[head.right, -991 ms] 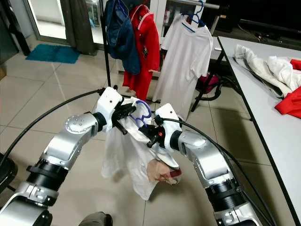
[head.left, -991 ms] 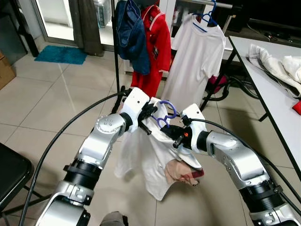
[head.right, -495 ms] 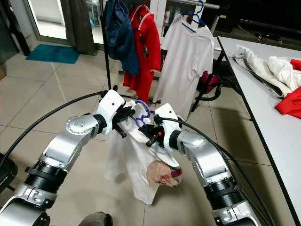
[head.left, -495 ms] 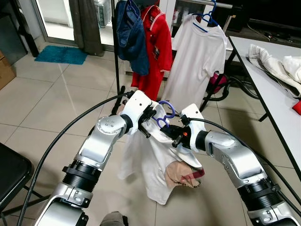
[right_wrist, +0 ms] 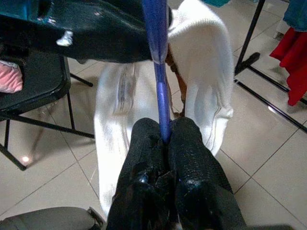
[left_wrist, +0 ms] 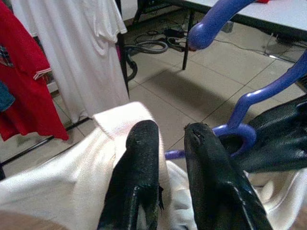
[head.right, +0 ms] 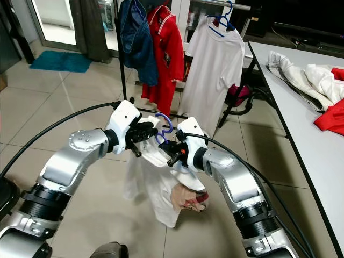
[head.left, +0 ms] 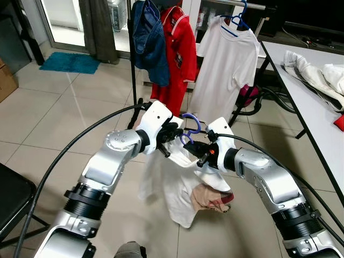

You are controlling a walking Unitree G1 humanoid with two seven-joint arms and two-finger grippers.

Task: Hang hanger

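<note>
My right pincer (right_wrist: 165, 132) is clamped tight on the blue hanger (head.left: 190, 129), which I hold in front of my chest, above the tiled floor (head.left: 64, 107). A white shirt (head.left: 174, 188) droops from it. My left pincer (left_wrist: 168, 136), its fingers slightly parted, is at the shirt's collar beside the hook. The clothes rack (head.left: 133, 59) stands well ahead.

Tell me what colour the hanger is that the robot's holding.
Blue-purple. The hanger shows best in the left wrist view, above a white shirt.
</note>
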